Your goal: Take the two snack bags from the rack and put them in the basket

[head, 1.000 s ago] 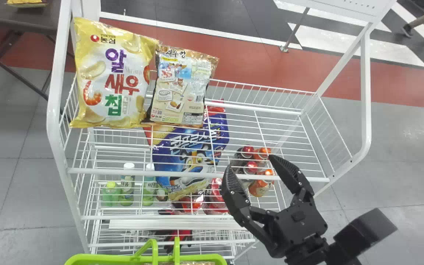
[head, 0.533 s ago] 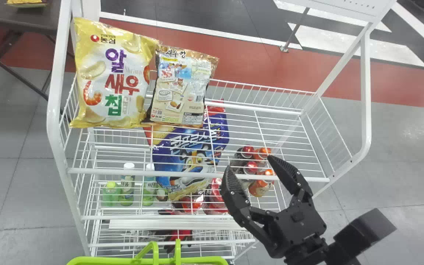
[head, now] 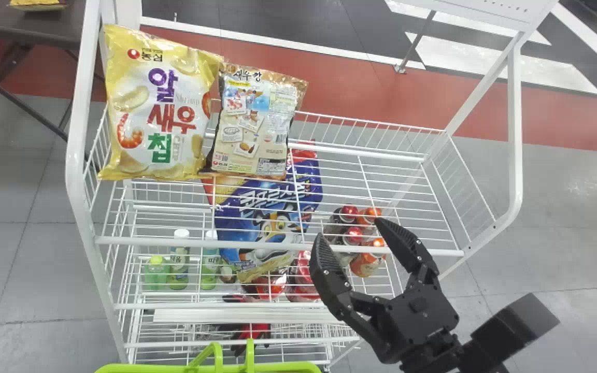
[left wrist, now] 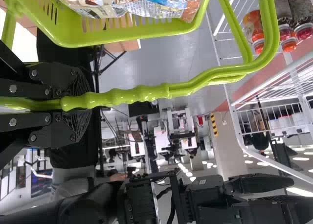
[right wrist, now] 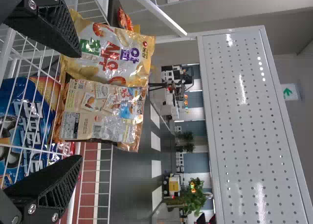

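Note:
My right gripper (head: 347, 230) is open in front of the rack's (head: 278, 247) top basket, right of the two bags. The yellow snack bag (head: 158, 109) and the beige snack bag (head: 257, 124) stand side by side at the rack's left. In the right wrist view both open fingers of the right gripper (right wrist: 78, 106) flank the view of the yellow bag (right wrist: 110, 53) and beige bag (right wrist: 100, 114), with nothing between them. The green basket (head: 257, 368) is at the head view's bottom edge. My left gripper (left wrist: 61, 102) is shut on its handle (left wrist: 142, 93); a snack bag (left wrist: 142, 1) lies inside the basket.
Lower rack levels hold a blue bag (head: 272, 223), drink cans (head: 368, 261), and green bottles (head: 178, 259). White posts (head: 515, 129) rise at the rack's sides. A dark table (head: 24, 31) stands behind at the left.
The green basket has sunk slightly toward the head view's bottom edge. My right gripper has stayed in place, still open. Both bags on the rack have stayed in place.

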You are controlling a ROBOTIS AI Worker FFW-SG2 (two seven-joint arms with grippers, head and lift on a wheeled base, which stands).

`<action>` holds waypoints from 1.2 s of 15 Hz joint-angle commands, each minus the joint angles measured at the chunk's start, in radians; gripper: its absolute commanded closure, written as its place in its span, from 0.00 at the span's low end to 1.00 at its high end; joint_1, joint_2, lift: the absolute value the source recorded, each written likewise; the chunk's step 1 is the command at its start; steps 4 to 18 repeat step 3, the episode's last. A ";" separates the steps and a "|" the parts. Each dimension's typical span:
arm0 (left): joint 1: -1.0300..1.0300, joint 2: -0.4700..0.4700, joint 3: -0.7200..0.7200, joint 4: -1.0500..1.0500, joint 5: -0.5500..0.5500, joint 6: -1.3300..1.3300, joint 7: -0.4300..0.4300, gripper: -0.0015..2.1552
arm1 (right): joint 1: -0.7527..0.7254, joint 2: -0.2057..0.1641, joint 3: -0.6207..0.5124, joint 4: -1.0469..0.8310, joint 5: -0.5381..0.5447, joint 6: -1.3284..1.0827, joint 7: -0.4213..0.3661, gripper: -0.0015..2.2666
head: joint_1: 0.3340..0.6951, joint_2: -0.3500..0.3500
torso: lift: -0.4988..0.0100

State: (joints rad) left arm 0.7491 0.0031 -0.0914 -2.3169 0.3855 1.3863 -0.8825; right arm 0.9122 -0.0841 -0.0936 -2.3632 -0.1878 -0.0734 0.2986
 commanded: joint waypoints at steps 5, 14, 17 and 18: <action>0.009 -0.006 -0.002 -0.016 -0.004 0.000 0.000 0.71 | -0.003 0.000 0.000 0.001 -0.002 0.011 0.004 0.03 | 1.00 0.00 | 0.96; 0.009 -0.006 -0.002 -0.016 -0.004 0.000 0.000 0.71 | -0.003 0.000 0.000 0.001 -0.002 0.011 0.004 0.03 | 1.00 0.00 | 0.96; 0.009 -0.006 -0.002 -0.016 -0.004 0.000 0.000 0.71 | -0.003 0.000 0.000 0.001 -0.002 0.011 0.004 0.03 | 1.00 0.00 | 0.96; 0.009 -0.006 -0.002 -0.016 -0.004 0.000 0.000 0.71 | -0.003 0.000 0.000 0.001 -0.002 0.011 0.004 0.03 | 1.00 0.00 | 0.96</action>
